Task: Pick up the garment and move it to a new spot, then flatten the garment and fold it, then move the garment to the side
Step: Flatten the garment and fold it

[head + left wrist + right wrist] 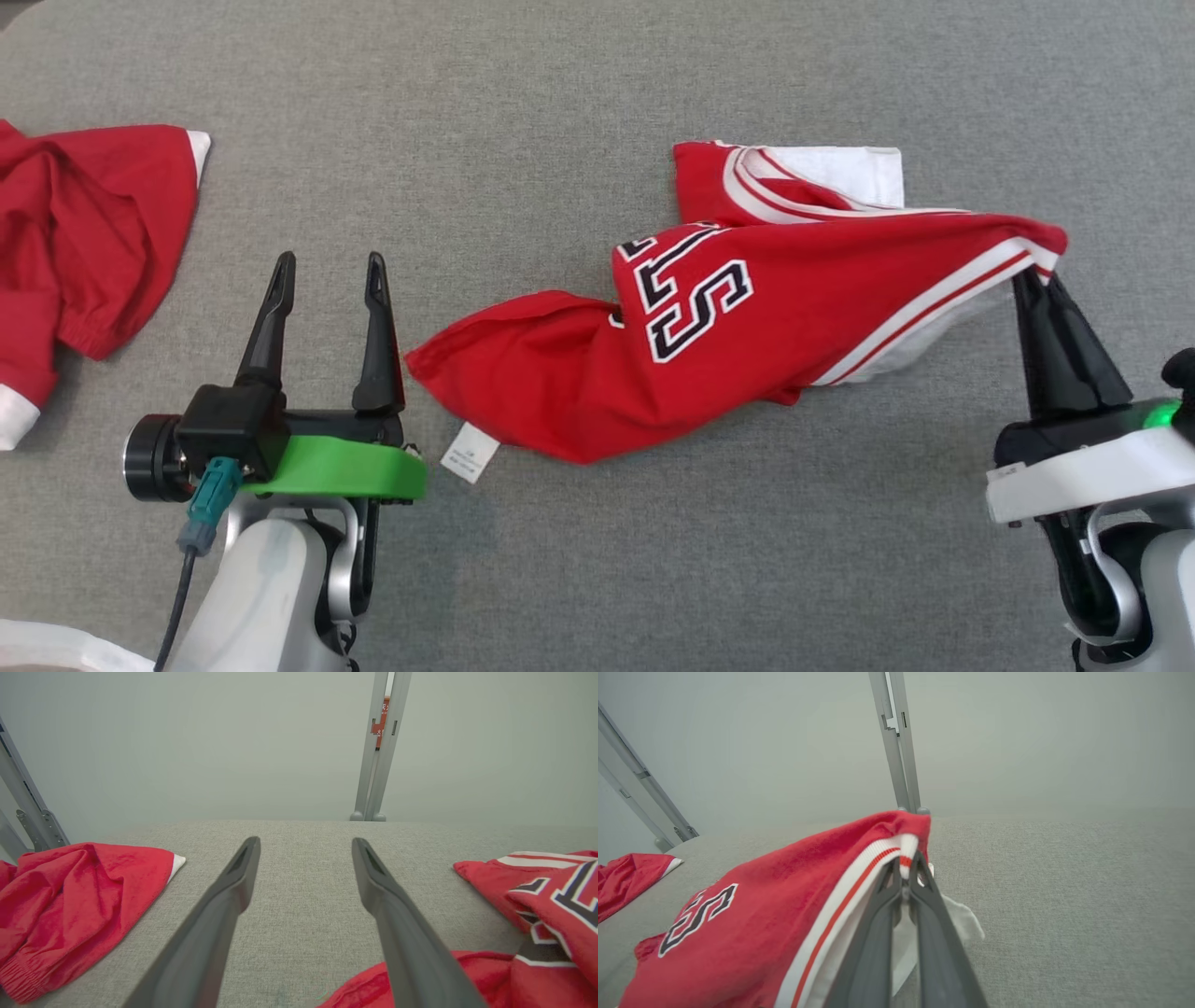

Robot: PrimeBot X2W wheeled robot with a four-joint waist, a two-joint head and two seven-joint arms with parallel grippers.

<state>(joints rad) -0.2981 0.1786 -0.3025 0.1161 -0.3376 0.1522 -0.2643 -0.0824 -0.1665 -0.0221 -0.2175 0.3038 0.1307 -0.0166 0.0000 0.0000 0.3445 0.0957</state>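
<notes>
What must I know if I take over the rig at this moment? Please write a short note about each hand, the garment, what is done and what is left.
The right hand is shut on the striped edge of the red jersey and lifts that corner off the grey table.
The left hand is open and holds nothing, just beside the jersey's left end.
The rest of the jersey lies crumpled on the table. A second red garment lies at the far left.
Done: the grasp. Left: move the jersey to a new spot, flatten it, fold it, put it aside.
</notes>
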